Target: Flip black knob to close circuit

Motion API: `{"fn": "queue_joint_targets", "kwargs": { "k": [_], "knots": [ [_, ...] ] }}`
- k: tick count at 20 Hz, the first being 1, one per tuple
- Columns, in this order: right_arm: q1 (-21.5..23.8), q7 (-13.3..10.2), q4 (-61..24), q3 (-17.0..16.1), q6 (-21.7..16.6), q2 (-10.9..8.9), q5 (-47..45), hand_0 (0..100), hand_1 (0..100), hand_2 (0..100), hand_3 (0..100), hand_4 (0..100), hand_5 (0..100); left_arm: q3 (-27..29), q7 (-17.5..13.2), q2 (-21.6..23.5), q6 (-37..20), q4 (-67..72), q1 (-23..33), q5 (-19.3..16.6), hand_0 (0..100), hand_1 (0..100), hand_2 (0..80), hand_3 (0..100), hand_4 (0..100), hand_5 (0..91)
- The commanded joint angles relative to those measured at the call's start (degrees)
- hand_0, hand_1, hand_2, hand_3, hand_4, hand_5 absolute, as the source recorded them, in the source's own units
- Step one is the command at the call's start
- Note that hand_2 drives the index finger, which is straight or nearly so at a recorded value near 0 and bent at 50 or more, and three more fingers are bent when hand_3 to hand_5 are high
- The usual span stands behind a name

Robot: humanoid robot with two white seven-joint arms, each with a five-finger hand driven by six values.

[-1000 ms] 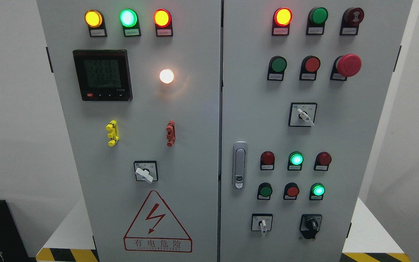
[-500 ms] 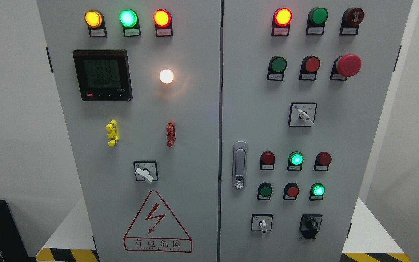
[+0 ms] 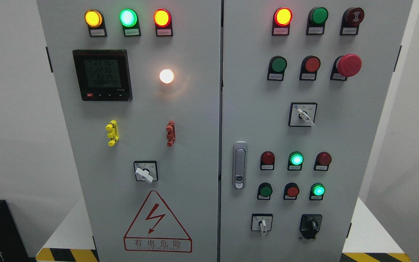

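Note:
The black knob (image 3: pixel 310 225) sits at the lower right of the grey cabinet's right door (image 3: pixel 249 120), its handle pointing roughly straight down. To its left is a white-handled selector switch (image 3: pixel 262 223). Neither of my hands nor arms shows anywhere in the head view.
The right door carries a red mushroom stop button (image 3: pixel 347 65), lit green lamps (image 3: pixel 296 159), a white selector (image 3: pixel 303 114) and a door latch (image 3: pixel 239 165). The left door has a meter (image 3: pixel 102 75), a lit white lamp (image 3: pixel 166 76), a selector (image 3: pixel 145 171) and a warning triangle (image 3: pixel 157 223).
Only the digits on the meter's display have changed; the knob and switches stand as before.

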Motion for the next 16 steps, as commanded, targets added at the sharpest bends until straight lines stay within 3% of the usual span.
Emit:
{"fn": "queue_joint_targets", "kwargs": {
  "k": [1,16],
  "knots": [
    [-2.54,0.47,-1.03,0.73,1.69,0.38,2.05,0,18,78,97,76,77,-1.23,0.05,0.00,-0.04,1.23,0.00,-1.23,0,0,0.0,0,0,0.0],
    [-9.75,0.56,4.33,0.29,4.42,0.65,3.11,0,19,78,97,75,77,-1.23,0.05,0.00,0.04,1.23,0.00,-1.23,0,0,0.0,0,0,0.0]
  ]
}}
